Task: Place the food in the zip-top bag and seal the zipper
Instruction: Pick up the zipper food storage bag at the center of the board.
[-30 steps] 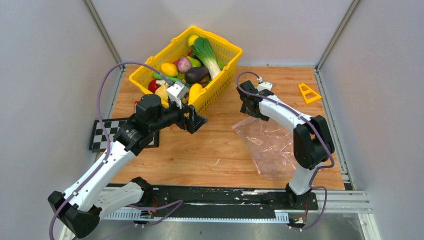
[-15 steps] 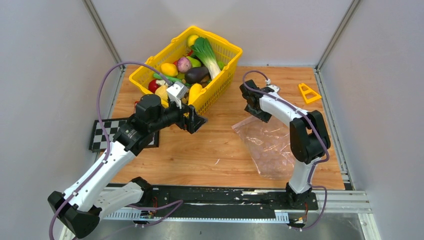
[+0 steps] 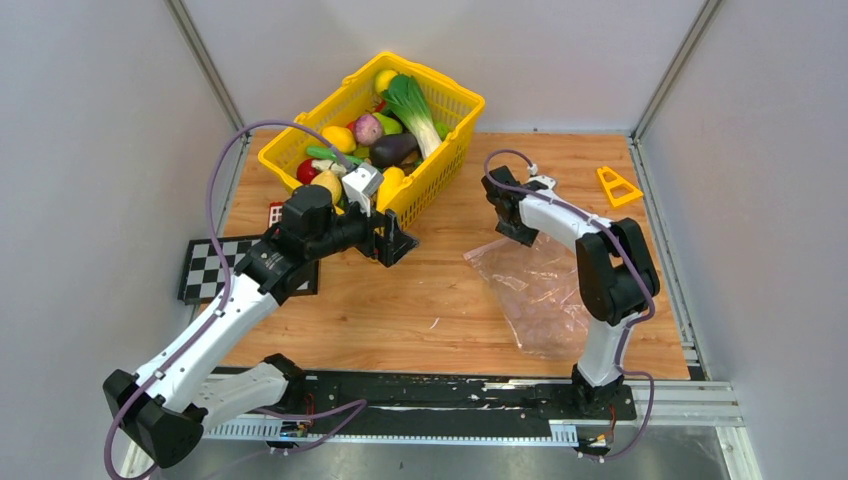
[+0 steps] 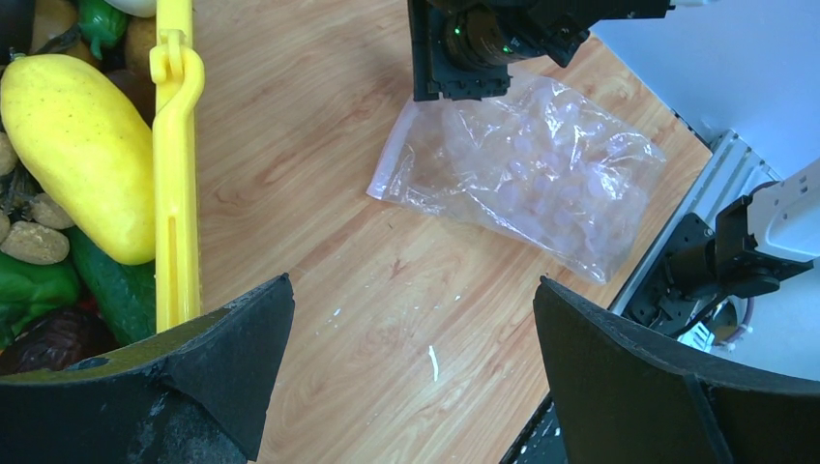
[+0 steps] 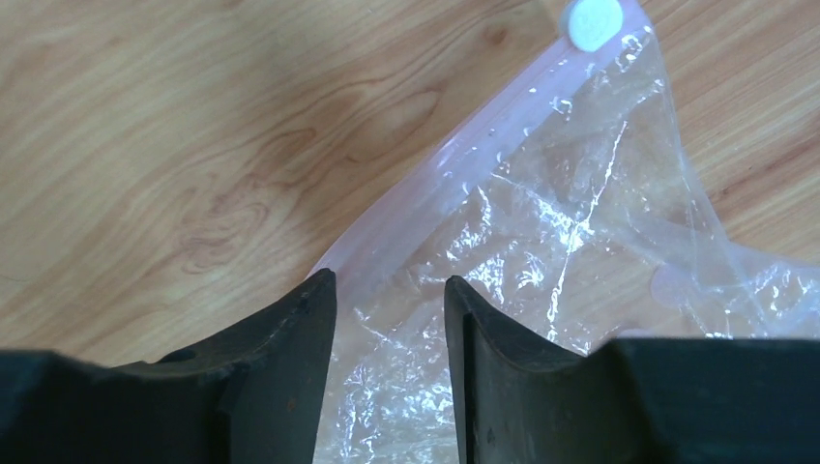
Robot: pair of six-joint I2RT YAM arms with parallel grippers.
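The food [image 3: 385, 130] lies heaped in a yellow lattice basket [image 3: 455, 95]; a yellow squash [image 4: 73, 145] shows beside its rim [image 4: 174, 174]. The clear zip-top bag [image 3: 540, 285] lies flat on the wood at the right. Its pale pink zipper [image 5: 464, 140] runs along the mouth edge, with a white tab [image 5: 593, 19] at one end. My right gripper [image 5: 389, 280] is down at the bag's mouth corner [image 3: 512, 232], jaws narrowed but still apart, with plastic showing in the gap. My left gripper [image 4: 413, 282] hovers wide open and empty by the basket's near side [image 3: 392, 240].
An orange triangular piece [image 3: 618, 185] lies at the far right of the wooden board. A checkerboard card [image 3: 215, 262] sits at the left edge under the left arm. Grey walls close in on three sides, and a black rail [image 3: 430, 395] runs along the near edge.
The right gripper's jaws have narrowed over the bag's mouth edge and its wrist has swung a little. The left arm has barely moved, still wide open.
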